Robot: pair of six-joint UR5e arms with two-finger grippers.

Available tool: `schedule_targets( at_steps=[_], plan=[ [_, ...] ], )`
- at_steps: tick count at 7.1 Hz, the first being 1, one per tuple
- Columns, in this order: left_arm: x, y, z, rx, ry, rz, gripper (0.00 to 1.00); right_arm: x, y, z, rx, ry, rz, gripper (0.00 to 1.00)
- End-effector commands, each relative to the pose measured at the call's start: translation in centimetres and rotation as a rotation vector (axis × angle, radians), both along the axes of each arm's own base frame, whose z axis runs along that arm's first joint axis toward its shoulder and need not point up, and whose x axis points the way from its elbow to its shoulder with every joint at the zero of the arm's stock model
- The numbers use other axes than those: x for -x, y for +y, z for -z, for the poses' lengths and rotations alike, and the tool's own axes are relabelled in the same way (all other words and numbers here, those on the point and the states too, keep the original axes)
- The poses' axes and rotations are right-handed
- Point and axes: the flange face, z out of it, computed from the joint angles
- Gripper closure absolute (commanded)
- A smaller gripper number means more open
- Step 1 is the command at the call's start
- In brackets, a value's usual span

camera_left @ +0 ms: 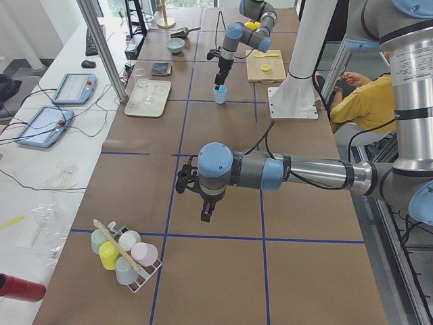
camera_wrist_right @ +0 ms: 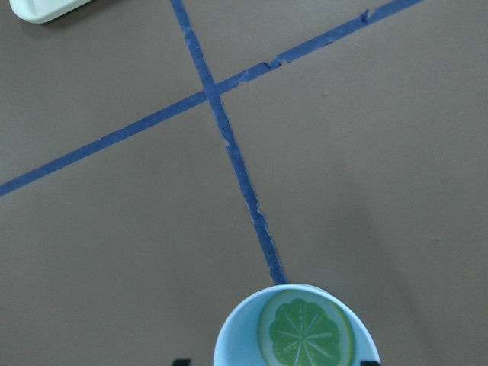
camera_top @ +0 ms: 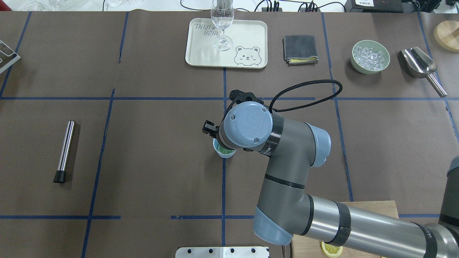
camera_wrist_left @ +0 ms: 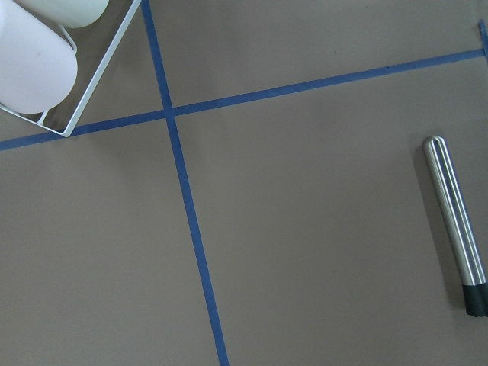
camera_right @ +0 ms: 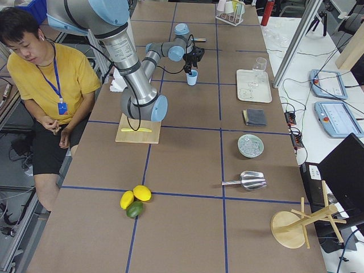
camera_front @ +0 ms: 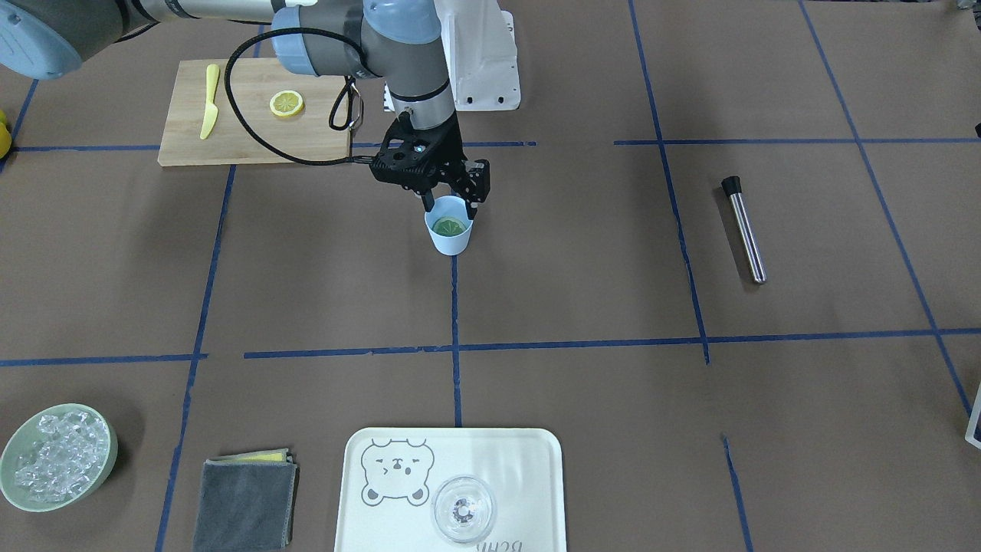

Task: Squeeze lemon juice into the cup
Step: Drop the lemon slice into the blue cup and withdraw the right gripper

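Note:
The light-blue cup point(camera_front: 450, 236) stands upright on a blue tape line near the table's middle. A lemon slice point(camera_front: 450, 225) lies flat inside it, spoked face up, and looks greenish in the right wrist view point(camera_wrist_right: 305, 333). My right gripper point(camera_front: 450, 201) hangs just above the cup's mouth, open and empty, a finger on either side of the rim. A second lemon slice point(camera_front: 286, 103) lies on the wooden cutting board point(camera_front: 253, 134). My left gripper point(camera_left: 206, 215) hovers over bare table far from the cup; I cannot tell whether it is open or shut.
A yellow plastic knife point(camera_front: 209, 101) lies on the board. A steel muddler point(camera_front: 744, 228) lies on my left side. A tray point(camera_front: 529, 475) holds a clear glass point(camera_front: 464, 508). A grey cloth point(camera_front: 244, 502), an ice bowl point(camera_front: 57, 456) and a rack of cups point(camera_left: 125, 254) stand at the edges.

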Motion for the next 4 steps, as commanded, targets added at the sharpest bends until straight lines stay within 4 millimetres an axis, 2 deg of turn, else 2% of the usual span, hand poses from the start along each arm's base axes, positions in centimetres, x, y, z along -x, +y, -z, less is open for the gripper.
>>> schedule_targets(
  at_steps=[1,2,3,4],
  plan=[
    [-0.3,-0.6,0.6,-0.028,0.01,-0.005,0.0,-0.5,0.1,0.2,0.013,-0.015,0.025,0.0],
    [-0.8,-1.0,1.4,-0.081,0.015,-0.006,0.0,-3.2,-1.1,-0.6,0.052,-0.035,0.054,0.0],
    [-3.2,-1.5,2.1,-0.064,0.029,-0.028,0.0,-6.7,-0.6,-2.3,0.028,-0.041,0.075,0.0],
    [-7.0,-2.0,3.2,-0.105,0.052,-0.053,0.0,-11.1,-0.3,-4.2,-0.011,-0.041,0.119,0.0]
  ],
)
